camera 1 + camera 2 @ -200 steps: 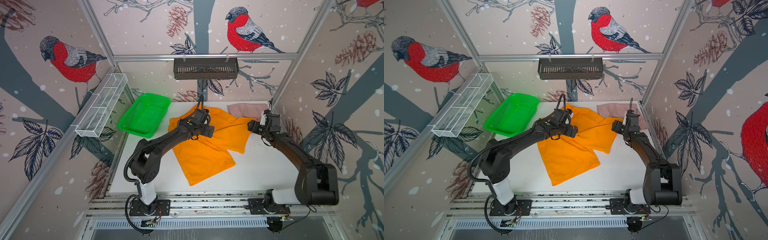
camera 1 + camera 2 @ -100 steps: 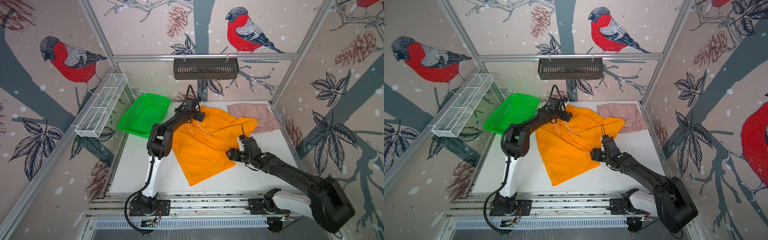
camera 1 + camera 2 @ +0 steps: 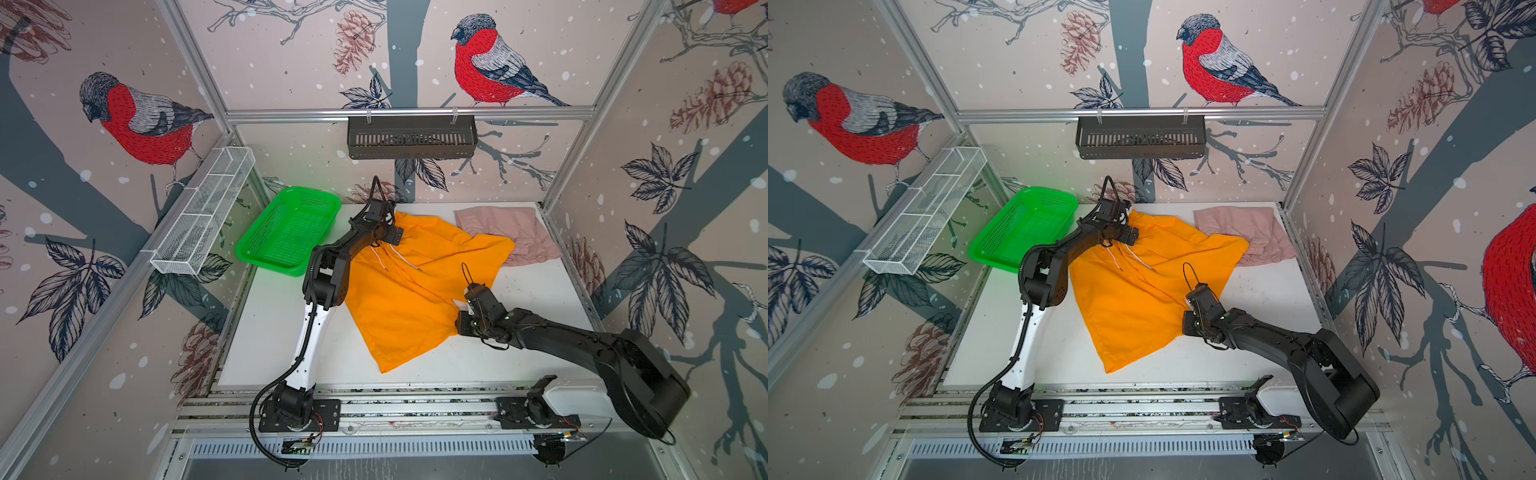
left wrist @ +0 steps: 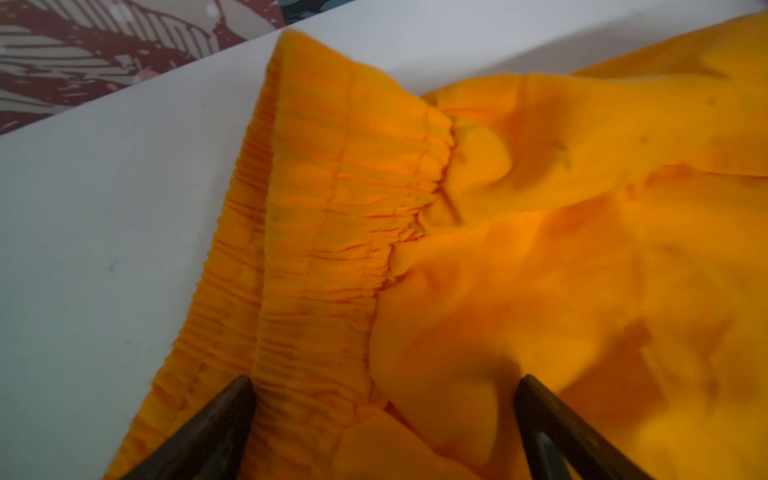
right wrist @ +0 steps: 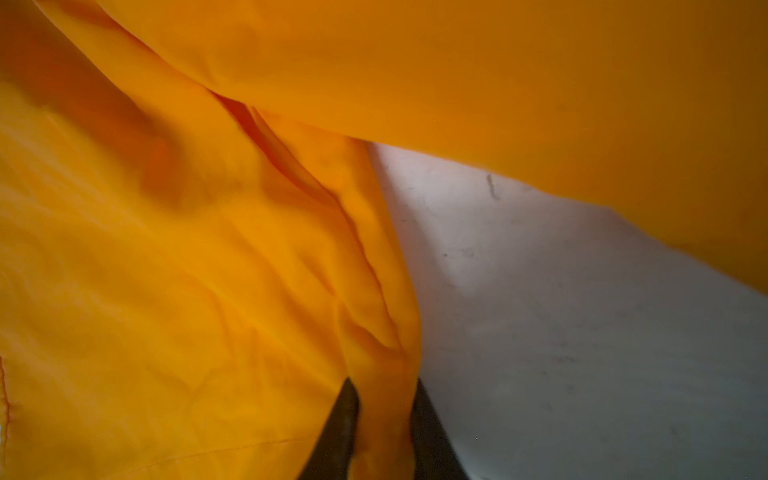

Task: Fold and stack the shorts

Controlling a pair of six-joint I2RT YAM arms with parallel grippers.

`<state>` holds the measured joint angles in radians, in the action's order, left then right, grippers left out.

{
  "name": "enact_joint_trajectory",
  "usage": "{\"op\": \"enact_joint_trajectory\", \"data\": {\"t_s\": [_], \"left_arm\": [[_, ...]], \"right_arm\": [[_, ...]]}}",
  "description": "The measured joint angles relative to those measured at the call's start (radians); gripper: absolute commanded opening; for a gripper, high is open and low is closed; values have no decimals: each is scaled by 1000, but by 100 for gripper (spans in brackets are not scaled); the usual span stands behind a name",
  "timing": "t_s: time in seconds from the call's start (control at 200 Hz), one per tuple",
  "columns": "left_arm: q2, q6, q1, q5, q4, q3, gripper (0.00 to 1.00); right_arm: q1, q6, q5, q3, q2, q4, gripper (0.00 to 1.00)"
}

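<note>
White table fills the middle of both top views, walled in by wallpaper of birds and pinecones. Orange shorts lie spread and rumpled across its centre, with the waistband toward the upper left. One leg runs to the lower middle. The other reaches right, where its hem covers the lower-left edge of the pink shorts. Those lie bunched in the table's upper right corner, and their waistband cannot be made out. A white drawstring trails over the orange cloth. A green basket sits at the upper left, near the orange waistband.

In the left wrist view, the left claw is spread wide over the gathered orange waistband. Only its dark fingertips enter the frame, and whether they touch the cloth cannot be told. From above, the wrist body hides the tips.

The right claw is closing on a raised fold at the edge of the orange shorts, with bare table just beside it. In both top views this claw is hidden under its own wrist, at the right edge of the lower leg.
</note>
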<state>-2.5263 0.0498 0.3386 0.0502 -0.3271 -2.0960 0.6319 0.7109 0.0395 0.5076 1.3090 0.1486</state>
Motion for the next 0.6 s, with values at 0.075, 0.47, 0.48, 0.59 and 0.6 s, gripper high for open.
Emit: {"op": "enact_joint_trajectory", "data": {"t_s": [0.075, 0.47, 0.48, 0.59, 0.6], "left_arm": [[2, -22, -21, -45, -23, 1, 97], [174, -126, -121, -213, -124, 214, 97], [179, -127, -122, -215, -125, 220, 97], [217, -140, -125, -229, -124, 279, 97], [220, -143, -126, -229, -124, 284, 97]], "right_arm": [[-24, -1, -18, 7, -4, 25, 7], [-296, -167, -51, 186, 135, 50, 6], [-303, -173, -53, 195, 145, 50, 6], [-358, -251, -58, 315, 266, 41, 11], [-362, -256, -58, 325, 277, 41, 12]]}}
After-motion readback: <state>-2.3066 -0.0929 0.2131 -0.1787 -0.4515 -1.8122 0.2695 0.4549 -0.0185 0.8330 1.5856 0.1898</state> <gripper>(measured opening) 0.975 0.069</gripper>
